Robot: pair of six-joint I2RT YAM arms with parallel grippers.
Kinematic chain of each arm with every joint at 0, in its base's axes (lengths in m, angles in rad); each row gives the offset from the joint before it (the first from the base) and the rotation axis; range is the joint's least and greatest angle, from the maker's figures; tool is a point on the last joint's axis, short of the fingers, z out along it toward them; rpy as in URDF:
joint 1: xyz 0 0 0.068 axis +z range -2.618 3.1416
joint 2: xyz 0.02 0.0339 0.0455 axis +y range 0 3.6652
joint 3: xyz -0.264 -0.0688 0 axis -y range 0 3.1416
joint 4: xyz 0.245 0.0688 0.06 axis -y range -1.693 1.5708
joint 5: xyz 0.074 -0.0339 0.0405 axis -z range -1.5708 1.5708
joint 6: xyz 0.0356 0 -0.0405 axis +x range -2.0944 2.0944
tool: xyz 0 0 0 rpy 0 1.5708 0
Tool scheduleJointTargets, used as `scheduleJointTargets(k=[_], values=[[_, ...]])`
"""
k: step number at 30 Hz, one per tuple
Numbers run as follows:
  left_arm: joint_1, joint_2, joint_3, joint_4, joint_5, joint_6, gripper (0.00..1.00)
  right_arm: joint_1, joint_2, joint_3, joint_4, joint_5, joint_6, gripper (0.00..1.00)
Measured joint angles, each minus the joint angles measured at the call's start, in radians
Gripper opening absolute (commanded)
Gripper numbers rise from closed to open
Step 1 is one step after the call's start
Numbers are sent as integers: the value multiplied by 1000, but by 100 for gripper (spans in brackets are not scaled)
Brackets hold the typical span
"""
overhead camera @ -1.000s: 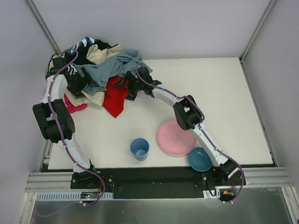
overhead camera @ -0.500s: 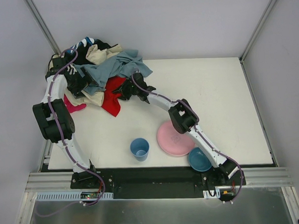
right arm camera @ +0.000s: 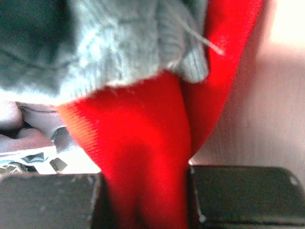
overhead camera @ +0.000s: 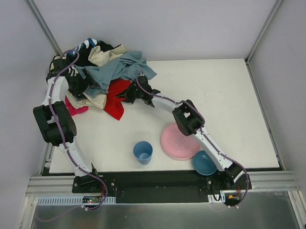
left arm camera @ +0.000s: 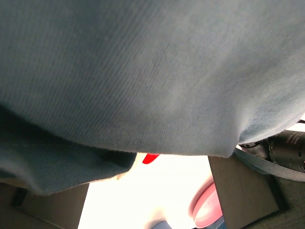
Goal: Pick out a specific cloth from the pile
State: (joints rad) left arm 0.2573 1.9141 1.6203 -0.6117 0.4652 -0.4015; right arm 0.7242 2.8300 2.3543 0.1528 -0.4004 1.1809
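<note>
With the right gripper (right arm camera: 143, 202) pinching the red cloth (right arm camera: 138, 143), draw back slowly, sliding it from under the grey-blue garment (right arm camera: 95, 47) just ahead.

From above, the left gripper (overhead camera: 83, 84) is buried in the pile (overhead camera: 102, 58) at the far left corner of the worktop (overhead camera: 228, 91); its wrist view shows the grey-blue garment (left arm camera: 143, 71) covering its fingertips. The cloth (right arm camera: 143, 143), blurred, runs off the bottom edge between the fingers of the right gripper (right arm camera: 145, 179); their grip cannot be judged.
</note>
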Motion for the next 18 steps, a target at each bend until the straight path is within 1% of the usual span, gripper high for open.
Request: scheduleJointTargets(k=[8,12,18], values=[[0,0,0,0,3,0,94,-13,-74,-79,-52,-5,-84,1],[0,0,0,0,6,-1,94,-22,-135,-119,-126,-5,-154,1],[0,0,0,0,8,-2,95,-34,-205,-127,-239,-3,-258,1]])
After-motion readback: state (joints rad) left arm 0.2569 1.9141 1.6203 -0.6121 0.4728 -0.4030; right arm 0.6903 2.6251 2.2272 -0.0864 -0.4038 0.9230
